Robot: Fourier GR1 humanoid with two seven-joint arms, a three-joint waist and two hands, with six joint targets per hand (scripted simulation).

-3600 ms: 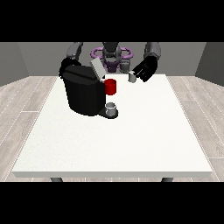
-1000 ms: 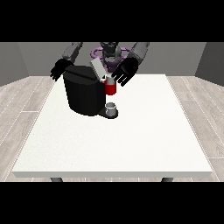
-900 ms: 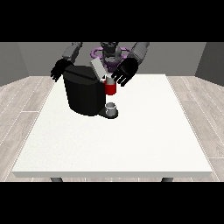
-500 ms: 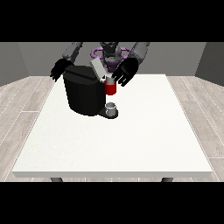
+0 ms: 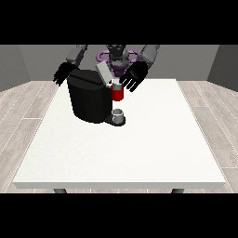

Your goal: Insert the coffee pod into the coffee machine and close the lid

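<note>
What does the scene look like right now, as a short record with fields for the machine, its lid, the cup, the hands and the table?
machine: black coffee machine with a red front part, on the table's far left part
lid: grey lid raised, tilted
cup: small grey cup under the red part
hand at view's right: fingers spread, just above the red part
hand at view's left: behind the machine's far corner
table: white table

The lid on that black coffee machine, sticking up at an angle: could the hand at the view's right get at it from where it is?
Probably yes. The hand at the view's right hovers with fingers spread just beside the raised lid, above the machine's red part. Nothing stands between hand and lid, so a short move inward should reach it.
</note>
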